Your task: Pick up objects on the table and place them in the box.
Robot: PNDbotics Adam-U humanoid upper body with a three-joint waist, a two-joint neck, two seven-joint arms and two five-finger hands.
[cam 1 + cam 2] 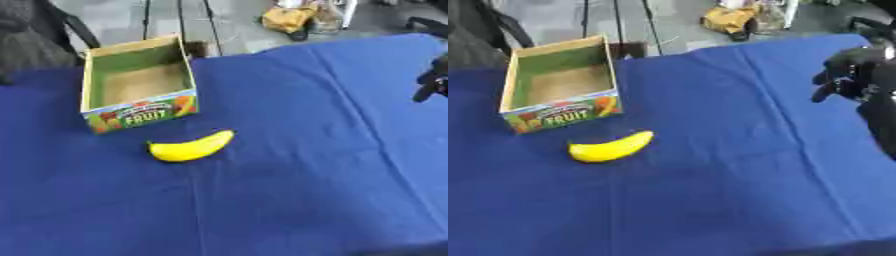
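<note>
Right hand [852,75], fingers curled and empty, hovers at three o'clock; banana [611,147] waits at the box's [560,116] six.

Blue tablecloth [297,200] is open over most of its area: whole near half, centre and right side free, only shallow creases. Two obstacles, both on the left: cardboard box [140,116] at far left, open top, upright walls, and banana [191,146] lying just near of it, a narrow strip of cloth between them. Approach to banana is free from right, near side and above; box blocks the far-left side. Right hand [852,75] hangs over far right edge, fingers curled, nothing in them, well apart from both, w/ bare cloth between.
</note>
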